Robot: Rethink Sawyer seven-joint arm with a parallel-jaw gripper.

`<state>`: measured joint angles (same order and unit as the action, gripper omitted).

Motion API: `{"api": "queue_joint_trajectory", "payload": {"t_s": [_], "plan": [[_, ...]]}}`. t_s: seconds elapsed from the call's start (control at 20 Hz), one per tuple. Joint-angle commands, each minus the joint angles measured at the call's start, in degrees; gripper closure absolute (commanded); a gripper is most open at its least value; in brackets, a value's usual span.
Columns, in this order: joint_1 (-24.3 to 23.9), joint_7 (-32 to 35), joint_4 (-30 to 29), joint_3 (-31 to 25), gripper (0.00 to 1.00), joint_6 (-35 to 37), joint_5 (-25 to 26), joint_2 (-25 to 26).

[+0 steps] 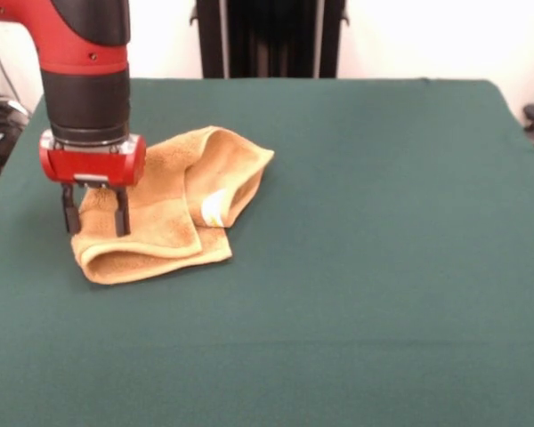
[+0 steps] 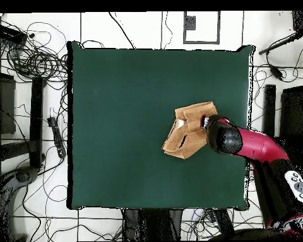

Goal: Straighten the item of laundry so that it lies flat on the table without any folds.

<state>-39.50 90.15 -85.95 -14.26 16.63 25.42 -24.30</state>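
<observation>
The item of laundry (image 1: 173,200) is an orange-tan towel lying crumpled on the left part of the green table (image 1: 383,222), with one side folded over itself and a white label (image 1: 212,209) showing at the fold. My gripper (image 1: 96,227) stands low over the towel's left corner, open, its two black fingers (image 1: 122,213) apart with towel cloth between them. From overhead the towel (image 2: 184,133) lies right of the table's (image 2: 116,113) middle. There the red arm's wrist (image 2: 222,137) covers the towel's right edge and hides the gripper.
The towel lies near one side edge of the table (image 2: 247,126). A black stand (image 1: 267,36) rises behind the far edge. Cables (image 2: 34,57) and dark equipment lie on the floor around the table.
</observation>
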Motion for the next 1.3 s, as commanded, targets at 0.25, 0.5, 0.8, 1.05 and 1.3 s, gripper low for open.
{"api": "queue_joint_trajectory", "payload": {"t_s": [0.25, 0.5, 0.8, 1.05, 1.3], "plan": [[4.31, -0.9, 2.57, -4.96, 0.0, 0.49, 3.83, 4.07], [4.95, -0.38, 2.32, -4.56, 0.0, 1.13, 4.21, 3.19], [5.1, -0.16, 2.18, -4.27, 0.0, 0.7, 4.45, 3.06], [4.97, -0.12, 2.25, -4.18, 0.0, 0.25, 4.65, 3.33], [5.73, 0.52, 0.66, -3.38, 0.0, 2.1, 3.93, 0.79]]}}
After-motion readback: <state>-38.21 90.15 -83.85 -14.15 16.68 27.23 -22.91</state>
